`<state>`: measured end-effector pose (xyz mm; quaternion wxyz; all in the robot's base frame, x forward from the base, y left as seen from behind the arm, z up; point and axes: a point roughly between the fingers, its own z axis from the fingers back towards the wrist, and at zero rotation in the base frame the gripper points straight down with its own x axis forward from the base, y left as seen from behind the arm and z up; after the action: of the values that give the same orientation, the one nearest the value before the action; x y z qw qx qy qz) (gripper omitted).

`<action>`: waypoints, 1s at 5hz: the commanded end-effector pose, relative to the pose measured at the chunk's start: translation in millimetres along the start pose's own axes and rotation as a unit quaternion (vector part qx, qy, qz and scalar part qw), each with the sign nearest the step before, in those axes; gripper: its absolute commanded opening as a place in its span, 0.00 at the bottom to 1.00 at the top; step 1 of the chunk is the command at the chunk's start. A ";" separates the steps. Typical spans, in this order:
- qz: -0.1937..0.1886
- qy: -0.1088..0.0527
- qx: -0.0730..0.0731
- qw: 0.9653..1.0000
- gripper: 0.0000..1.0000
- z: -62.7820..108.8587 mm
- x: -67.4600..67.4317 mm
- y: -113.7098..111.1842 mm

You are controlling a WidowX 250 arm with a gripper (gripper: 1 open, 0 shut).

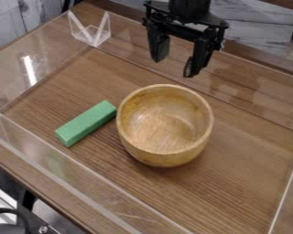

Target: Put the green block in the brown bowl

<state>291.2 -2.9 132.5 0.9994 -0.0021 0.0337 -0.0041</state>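
**Green block unpicked; gripper open above the far side of the bowl**

Nearest my viewpoint is the clear plastic wall (63, 187) fencing the wooden table (253, 128); its near edge runs across the lower part of the view.

Left of centre I find the green block (87, 122) lying flat on the table, long axis running from near-left to far-right. It sits just beside the brown bowl (167, 124), apart from it, with a narrow strip of table showing between them. Nothing touches the block.

At centre stands the brown bowl, upright and, as far as I can see into it, empty.

Further right and far from me hangs the gripper (186, 47), pointing down, fingers spread wide with nothing between them. It is clear of the bowl's far rim and well apart from the block.

Far left, a small clear folded stand (89, 27) rests near the far wall; it plays no part.

Assessment: the task has not begun. I judge the block light, rigid and smooth-faced, unlikely to deform or break. The sound hold is across its short width at mid-length, fingers turned square to its long sides. An end grip could let it pivot; the nearby bowl wall could crowd the right-hand finger.
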 end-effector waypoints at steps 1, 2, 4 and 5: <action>-0.001 -0.002 0.002 1.000 1.00 -3.9 -8.5 15.5; -0.023 -0.001 0.008 1.000 1.00 -27.9 -36.3 53.8; -0.065 -0.047 0.025 0.996 1.00 -55.6 -79.4 115.7; -0.065 -0.054 0.021 0.996 1.00 -69.6 -76.0 116.7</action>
<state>206.3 109.8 59.2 0.9973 0.0069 -0.0029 -0.0729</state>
